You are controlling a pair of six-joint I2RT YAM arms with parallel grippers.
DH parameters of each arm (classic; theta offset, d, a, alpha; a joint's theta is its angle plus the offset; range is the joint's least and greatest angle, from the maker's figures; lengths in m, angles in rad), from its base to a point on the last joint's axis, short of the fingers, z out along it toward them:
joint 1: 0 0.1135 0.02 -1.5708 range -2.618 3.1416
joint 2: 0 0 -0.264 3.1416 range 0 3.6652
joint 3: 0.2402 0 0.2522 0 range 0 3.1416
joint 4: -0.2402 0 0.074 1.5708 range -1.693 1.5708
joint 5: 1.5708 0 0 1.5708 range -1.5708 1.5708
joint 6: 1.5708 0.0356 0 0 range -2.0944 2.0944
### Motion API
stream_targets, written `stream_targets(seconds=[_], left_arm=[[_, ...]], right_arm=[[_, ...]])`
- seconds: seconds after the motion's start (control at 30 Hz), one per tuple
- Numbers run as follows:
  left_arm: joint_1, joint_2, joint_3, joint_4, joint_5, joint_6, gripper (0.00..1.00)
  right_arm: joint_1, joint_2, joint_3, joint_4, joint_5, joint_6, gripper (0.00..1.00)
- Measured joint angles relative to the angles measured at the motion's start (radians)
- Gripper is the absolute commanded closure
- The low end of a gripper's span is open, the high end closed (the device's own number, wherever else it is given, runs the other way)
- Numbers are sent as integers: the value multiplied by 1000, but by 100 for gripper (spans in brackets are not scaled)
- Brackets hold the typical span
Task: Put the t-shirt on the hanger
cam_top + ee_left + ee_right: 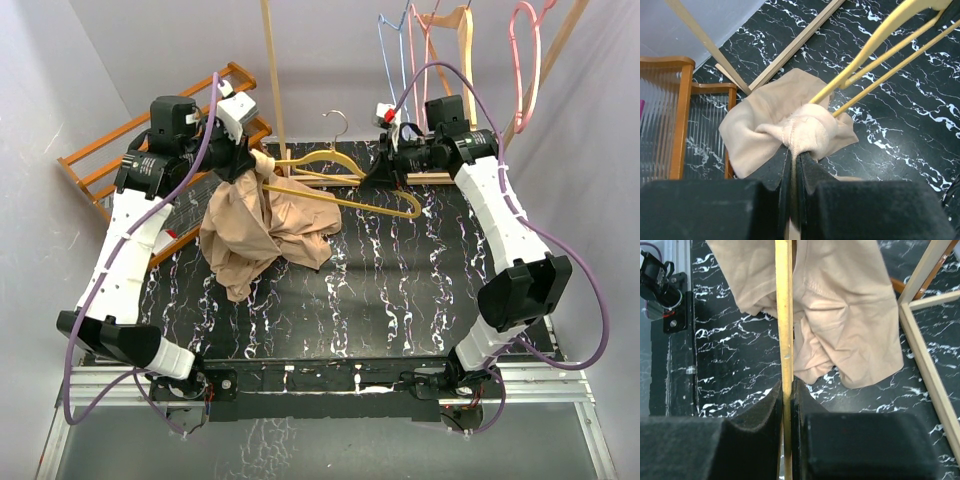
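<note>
Both tools are clenched: left tool (792,157) on the ribbed collar (802,132) of the limp shirt (762,117), right tool (786,390) on the stiff, thin hanger (784,315).

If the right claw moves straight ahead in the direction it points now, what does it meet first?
The right claw, shut on the hanger, points along its bar. The first thing ahead looks to be the hanging t-shirt, though depth is unclear and the claw might pass beside the fabric.
</note>
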Motion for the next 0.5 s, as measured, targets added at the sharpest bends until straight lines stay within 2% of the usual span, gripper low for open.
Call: stream_targets(seconds=[0.17,0.43,0.5], left_arm=[[11,18,68,-21,4,33,100],[18,163,394,-169,55,113,100],[18,186,432,-211,66,144,100]], right_arm=[[-3,-24,-72,-33,21,-26,92],[-4,-31,-82,-43,37,-43,92],[-4,-34,-82,-47,37,-55,92]])
